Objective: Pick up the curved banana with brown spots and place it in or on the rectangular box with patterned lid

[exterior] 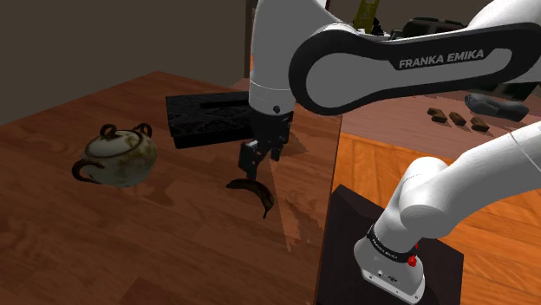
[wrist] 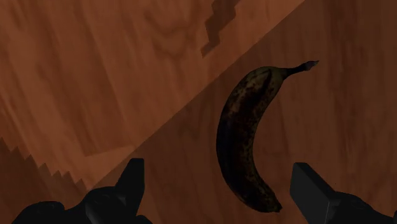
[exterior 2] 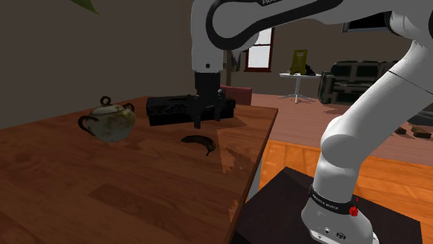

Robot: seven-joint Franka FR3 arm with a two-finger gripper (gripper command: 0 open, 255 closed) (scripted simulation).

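From where I stand, the table (exterior: 173, 251) is polished reddish wood, its grain swirling plainly, with a soft sheen where light falls. On it the banana (wrist: 245, 133) has dull, matt skin, nearly black and speckled brown. Beyond the banana, the box (exterior: 199, 121) looks matt black, its lid covered in an ornate, mottled pattern. Near the banana, the lidded pot (exterior: 117, 158) is mottled cream, stained brown and faintly glossy. Above the banana, the arm (exterior: 364, 78) has a smooth white shell.

Banana (wrist: 245, 137) at frame ctr is v. dark brown w/ blackish speckles, table (exterior: 130, 251) red-brown w/ wood grain, box (exterior: 204, 121) upper-mid black, lidded pot (exterior: 117, 158) at left mottled cream-olive w/ dark brown handles, gripper (wrist: 219, 177) all black.
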